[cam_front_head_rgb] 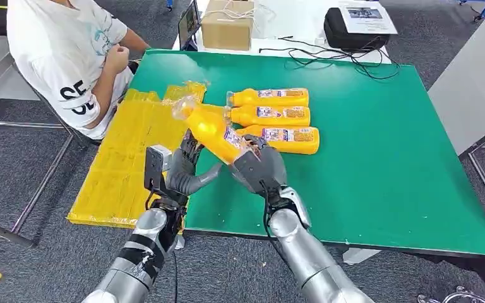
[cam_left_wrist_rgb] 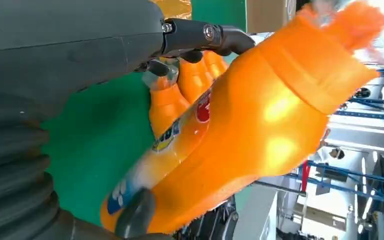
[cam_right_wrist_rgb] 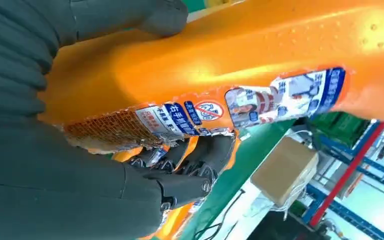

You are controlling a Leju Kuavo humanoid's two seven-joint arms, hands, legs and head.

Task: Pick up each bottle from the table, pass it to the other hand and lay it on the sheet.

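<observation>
Yellow is the colour of the crinkly plastic sheet (cam_front_head_rgb: 126,158) lying on the left, by the edge of the flat green table (cam_front_head_rgb: 385,158), and no bottle seems to lie on it yet, though something shiny and blurry sits at its far corner and I cannot tell what it is. A person in a white shirt (cam_front_head_rgb: 63,57) sits beside the sheet. Next comes the robot's left hand (cam_front_head_rgb: 186,170), with its fingers spread apart right under the orange plastic bottle with a clear cap (cam_front_head_rgb: 211,129); whether it has hold of the bottle yet, I cannot tell. The right hand (cam_front_head_rgb: 259,165) grips the bottom end of that bottle and holds it up, tilted, above the table's near edge. So I think the pass from hand to hand is just starting. Further right, three more orange bottles (cam_front_head_rgb: 278,115) lie side by side on the green table, waiting. That means one bottle is being passed, and it looks like all four must still go onto the sheet.
</observation>
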